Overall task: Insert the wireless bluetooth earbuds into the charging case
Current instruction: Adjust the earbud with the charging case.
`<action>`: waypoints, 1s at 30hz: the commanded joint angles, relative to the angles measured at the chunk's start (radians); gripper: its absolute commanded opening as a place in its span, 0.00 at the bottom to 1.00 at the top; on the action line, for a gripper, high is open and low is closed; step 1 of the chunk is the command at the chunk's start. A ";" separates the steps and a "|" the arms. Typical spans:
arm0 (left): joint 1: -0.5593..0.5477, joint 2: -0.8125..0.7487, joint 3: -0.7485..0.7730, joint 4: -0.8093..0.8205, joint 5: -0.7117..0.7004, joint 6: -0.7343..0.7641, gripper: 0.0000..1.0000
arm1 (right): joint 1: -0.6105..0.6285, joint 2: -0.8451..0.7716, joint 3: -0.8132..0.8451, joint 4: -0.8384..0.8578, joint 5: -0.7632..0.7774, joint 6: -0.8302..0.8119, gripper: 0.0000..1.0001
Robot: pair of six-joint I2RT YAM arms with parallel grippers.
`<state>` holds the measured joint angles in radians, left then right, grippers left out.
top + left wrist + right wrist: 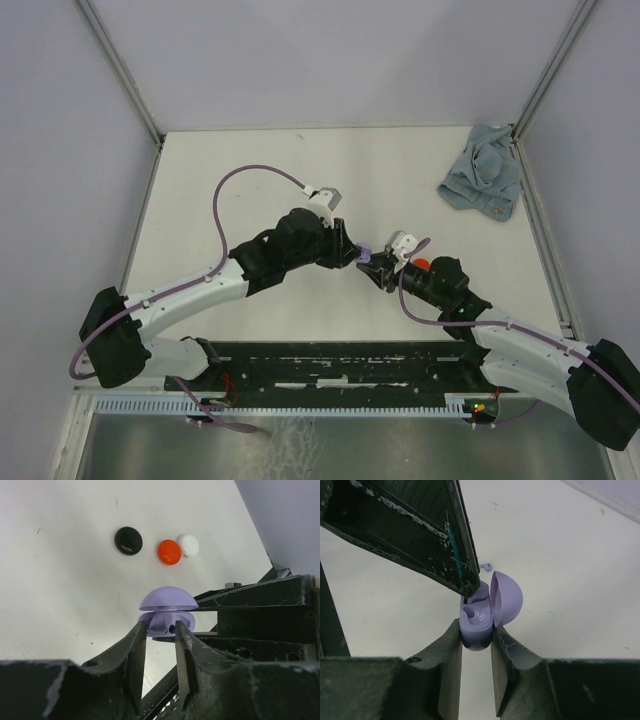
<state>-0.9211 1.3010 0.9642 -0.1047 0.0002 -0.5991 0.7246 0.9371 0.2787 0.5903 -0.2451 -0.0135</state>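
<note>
my right gripper [475, 627] is clamped on the base of the lilac charging case [478, 620], holding it steady with its lid [508, 597] swung open so the wells face my other arm. my left gripper [161, 626] meets the case from the opposite side, its fingers drawn narrow right at the case's mouth. i think a bud is pinched there for seating, but it's lilac on lilac and i can't tell. 1 lilac earbud [487, 566] lies on the table [570, 555] just beyond the case, waiting its turn. 3 round discs [169, 552] sit farther beyond it.
</note>
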 commanded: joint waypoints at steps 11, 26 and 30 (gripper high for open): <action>-0.008 -0.001 0.060 -0.034 -0.003 0.063 0.32 | 0.005 -0.022 0.048 0.063 -0.019 0.004 0.06; -0.023 0.065 0.109 -0.081 0.014 0.074 0.30 | 0.004 -0.018 0.049 0.062 -0.024 -0.001 0.06; -0.025 0.046 0.116 -0.090 0.009 0.088 0.20 | 0.005 -0.014 0.050 0.061 -0.013 -0.007 0.06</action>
<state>-0.9329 1.3624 1.0344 -0.1917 0.0006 -0.5541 0.7250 0.9306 0.2802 0.5751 -0.2535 -0.0135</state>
